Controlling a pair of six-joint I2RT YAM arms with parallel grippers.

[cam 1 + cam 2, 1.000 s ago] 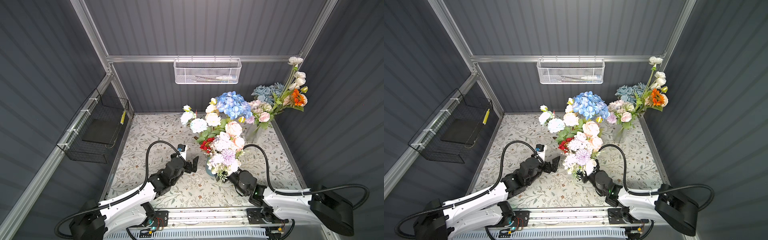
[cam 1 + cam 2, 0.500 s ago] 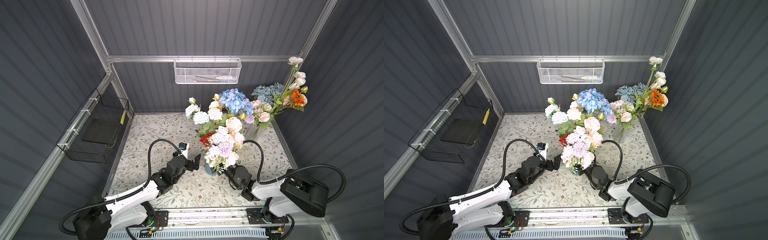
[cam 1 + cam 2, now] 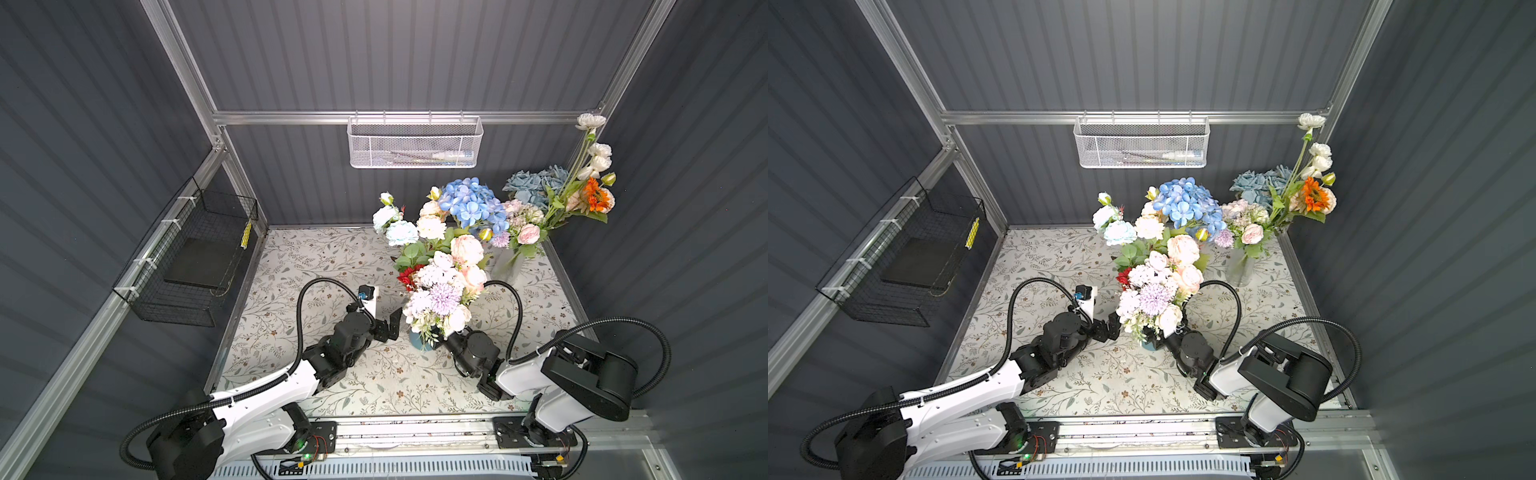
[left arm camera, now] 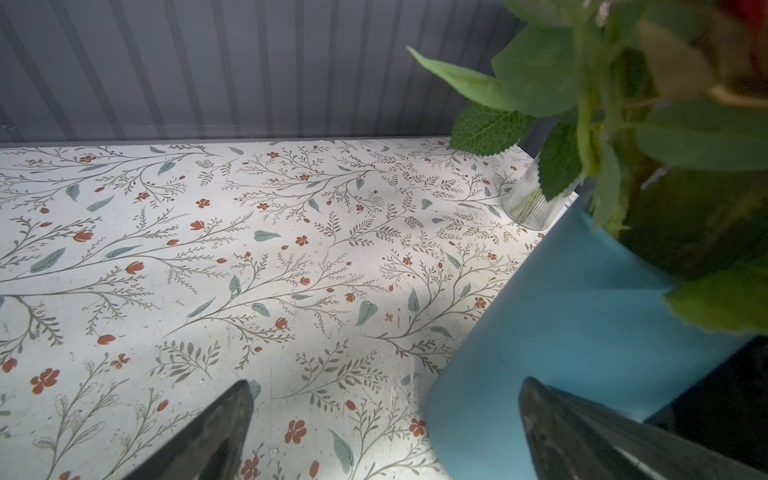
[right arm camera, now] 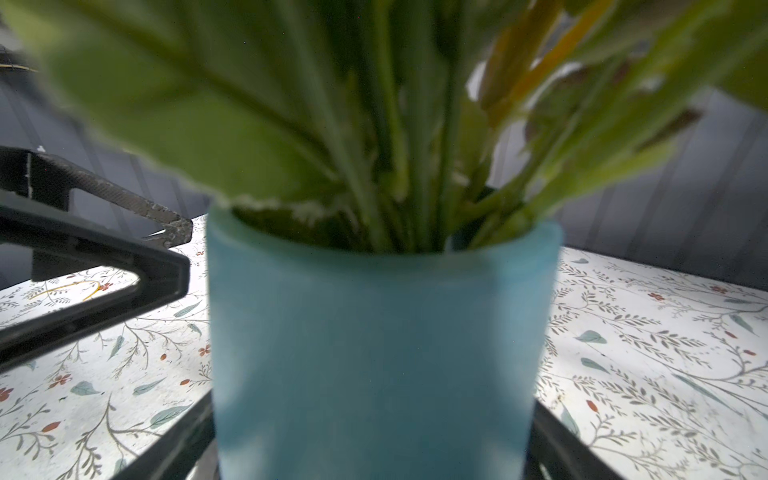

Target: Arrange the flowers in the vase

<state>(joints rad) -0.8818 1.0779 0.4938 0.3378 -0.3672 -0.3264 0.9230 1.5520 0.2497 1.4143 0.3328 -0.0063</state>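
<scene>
Flowers (image 3: 444,286) in white, pink, lilac and red stand bunched in the blue vase (image 3: 417,341) just right of centre in both top views, with blue and cream heads above them in the frame. The left gripper (image 3: 390,328) sits just left of the vase, jaws spread wide with nothing between them. The right gripper (image 3: 437,337) reaches in from the lower right, its tip hidden under the blossoms. A glass vase (image 3: 509,266) holding a second bunch (image 3: 582,199) (orange and white among it) stands at the upper right corner of the table (image 3: 311,266).

In the left wrist view both fingers (image 4: 232,424) gape over bare table; one shows beside the vase's foot, contact unclear. Green leaves (image 4: 536,70) overhang the rim.

In the right wrist view the vase (image 5: 374,353) fills the gap between the two fingers (image 5: 178,453), which lie along its sides; whether they pinch it I cannot tell. Blurred green stems (image 5: 374,166) crowd its mouth.
</scene>
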